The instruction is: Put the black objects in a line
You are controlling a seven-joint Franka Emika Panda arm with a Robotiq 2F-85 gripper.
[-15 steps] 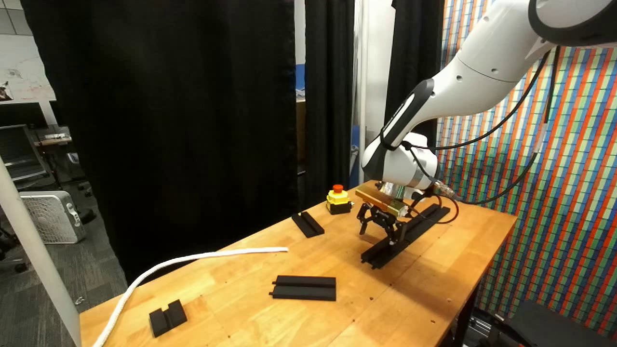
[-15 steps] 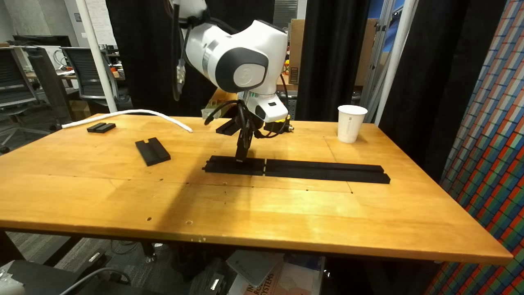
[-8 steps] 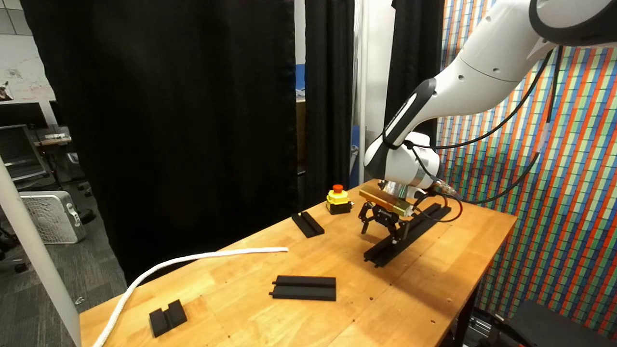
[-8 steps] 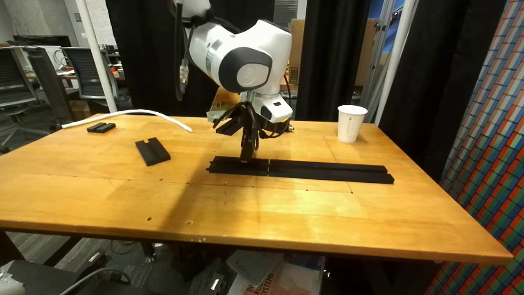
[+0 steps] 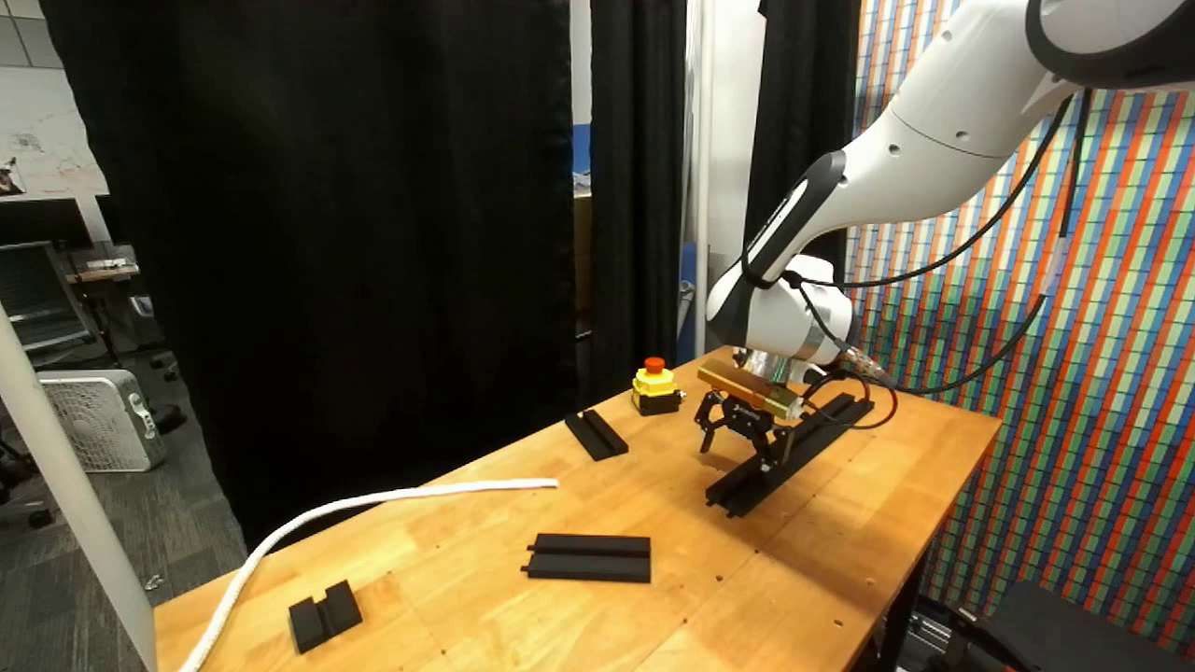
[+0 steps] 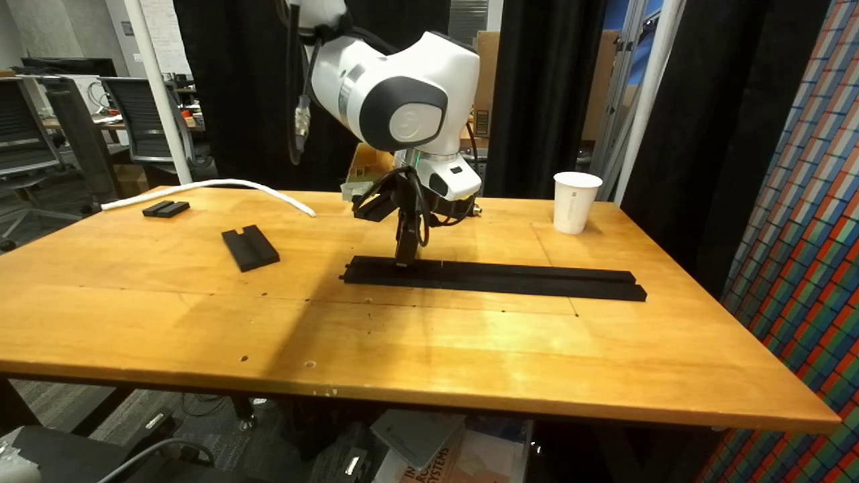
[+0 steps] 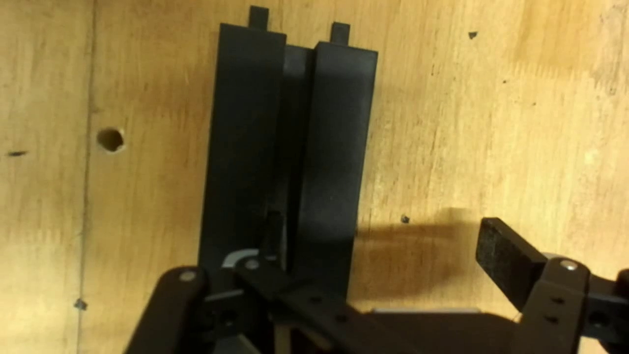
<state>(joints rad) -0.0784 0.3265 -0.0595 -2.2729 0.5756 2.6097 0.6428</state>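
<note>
Three black bars [image 5: 586,565] lie apart from the row [image 6: 493,278] on the table [image 6: 503,349]; my gripper [image 7: 383,233] stands spread, one finger [image 7: 274,241] apparently in the groove of the end bar [image 7: 241,147], which I should nudge gently, dead straight.

In the wrist view, the end effector [image 7: 388,241] partly hides a bar [image 7: 330,147].

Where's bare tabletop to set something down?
Largest patch, in an exterior view: between the row of black bars and the table's near edge. Smaller: between that row and the white cup. Crowded: around the open end effector at the row, and by the stop button with a loose bar nearby.
</note>
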